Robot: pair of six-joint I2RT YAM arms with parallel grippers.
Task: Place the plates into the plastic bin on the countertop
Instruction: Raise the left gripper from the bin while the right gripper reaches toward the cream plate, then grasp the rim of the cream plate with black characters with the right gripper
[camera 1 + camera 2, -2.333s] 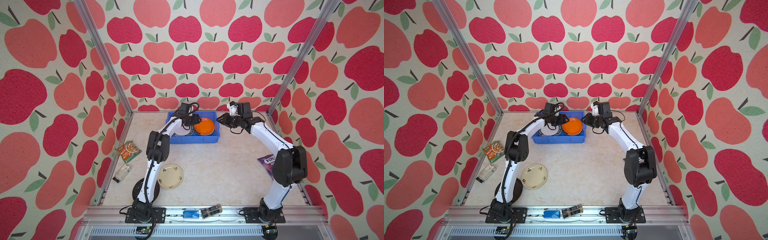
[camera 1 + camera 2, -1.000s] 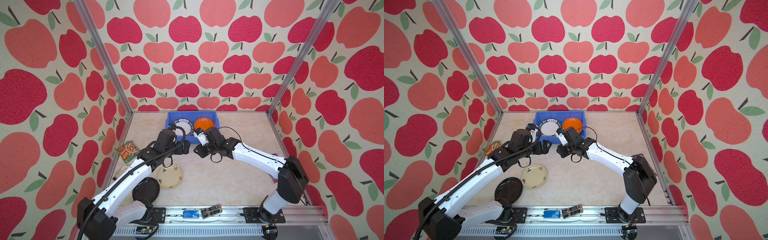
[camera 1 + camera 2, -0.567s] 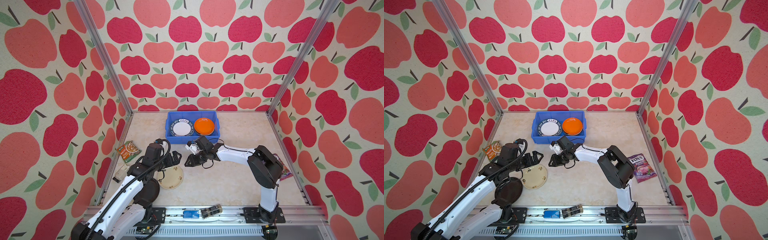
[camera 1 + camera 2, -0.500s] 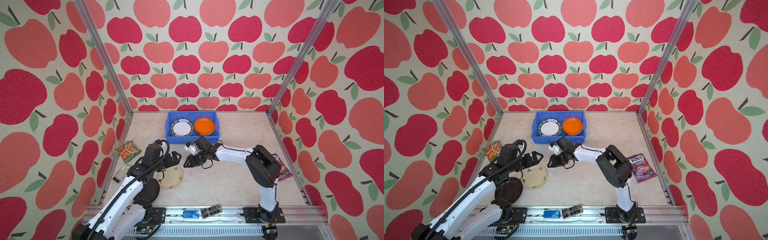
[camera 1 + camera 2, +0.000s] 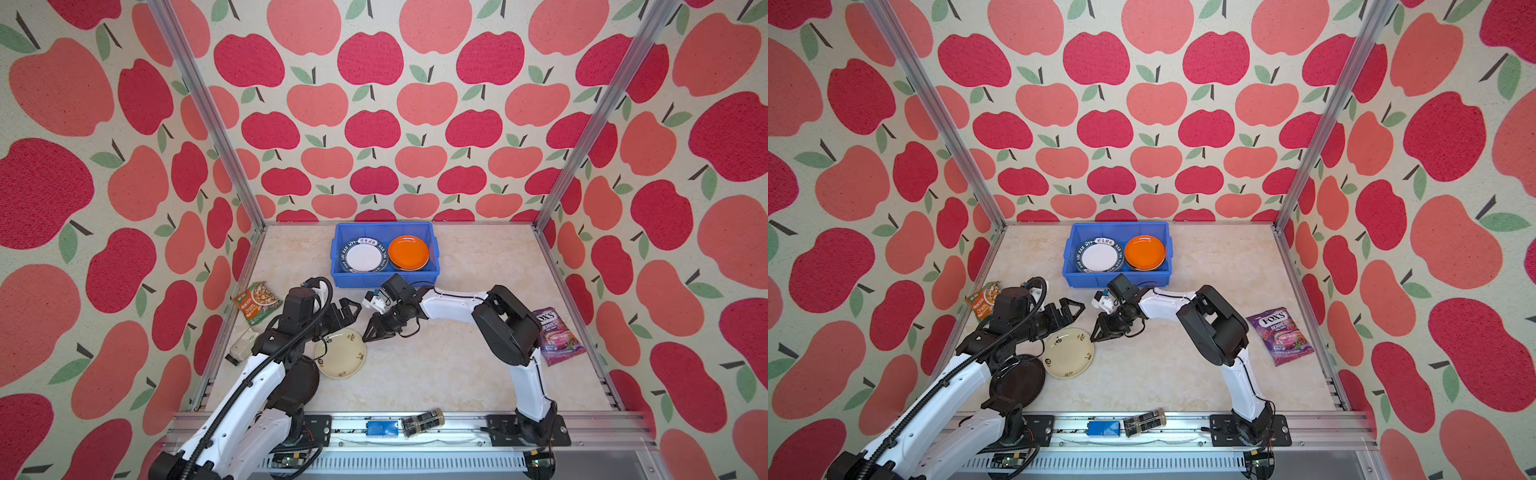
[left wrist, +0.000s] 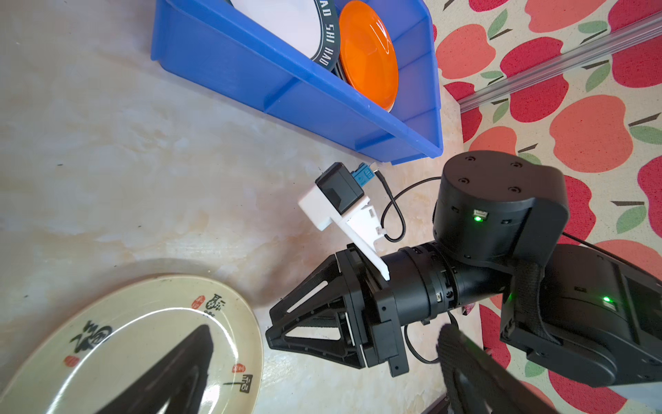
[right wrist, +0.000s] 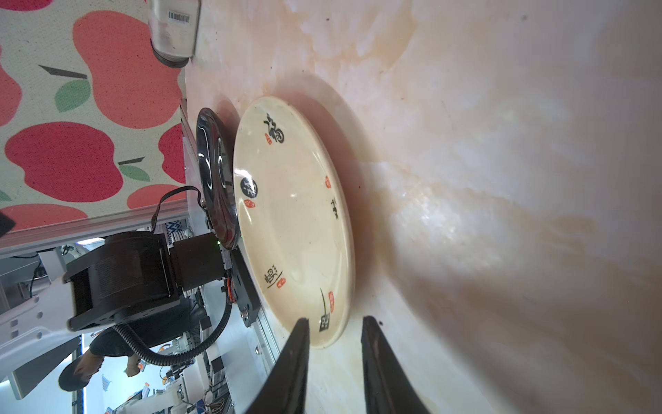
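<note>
Reaching low across the middle, my right gripper (image 5: 371, 332) points its tips at the right-hand rim of a cream plate (image 5: 340, 353). The plate lies flat on the countertop (image 5: 436, 374), well short of the plastic bin (image 5: 384, 281). In the right wrist view its fingers (image 7: 297, 358) are parted only narrowly, one over the rim and one down by the surface. They straddle the edge without pinching it, which I judge is how to get under a flat plate. My left gripper (image 5: 343, 316) hovers over the plate's left side with jaws spread wide, holding nothing, perhaps to keep the plate from sliding. A black plate (image 5: 301, 380) lies just beside it, partly under my left arm. A white lettered plate (image 5: 363, 257) and an orange plate (image 5: 408, 252) sit abreast in the bin.
</note>
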